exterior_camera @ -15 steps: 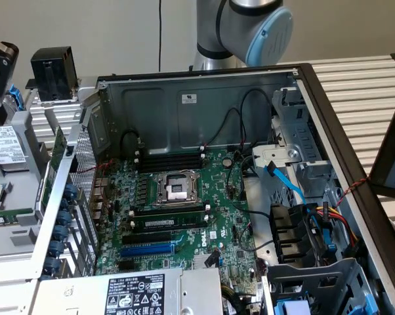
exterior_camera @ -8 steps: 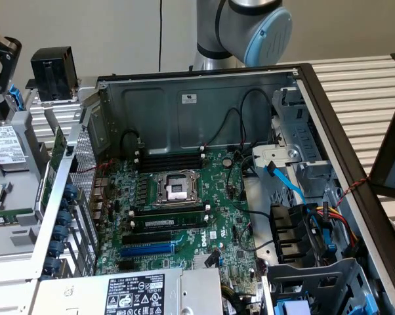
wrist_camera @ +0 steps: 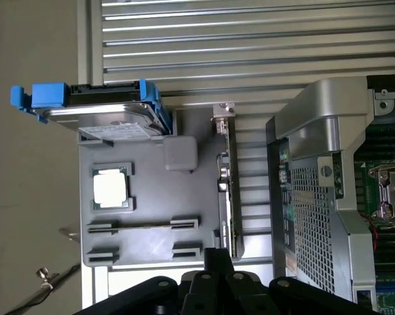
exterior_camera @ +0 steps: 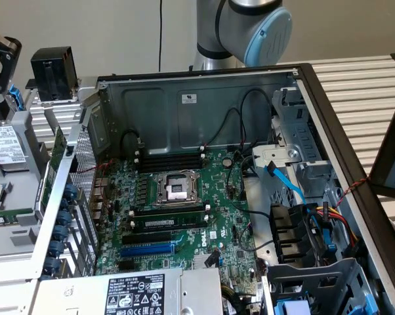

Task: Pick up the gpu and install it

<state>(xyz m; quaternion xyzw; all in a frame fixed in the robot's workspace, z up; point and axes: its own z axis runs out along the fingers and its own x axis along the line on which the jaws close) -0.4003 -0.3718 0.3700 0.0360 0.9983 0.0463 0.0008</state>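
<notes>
Closed gripper hovering over the parts tray, well above the upright gpu.

The gripper (wrist_camera: 218,257) is showing its black fingers pressed together with nothing between them. Its tip is well above the gpu (wrist_camera: 228,197), not touching the card. The gpu is standing on edge along the side of the gray parts tray (wrist_camera: 151,216) nearest the open computer case (wrist_camera: 315,131), outside the case. A hard drive in blue rails (wrist_camera: 112,121) and a bare CPU (wrist_camera: 111,189) are lying on the same tray. Tray and case are resting on a slatted aluminium table (wrist_camera: 250,39), with beige floor (wrist_camera: 33,197) beyond its edge. In the exterior view the motherboard (exterior_camera: 184,216) is lying exposed inside the case. The arm's base (exterior_camera: 240,29) is standing behind the case, and the wrist is looking straight down on the tray.
</notes>
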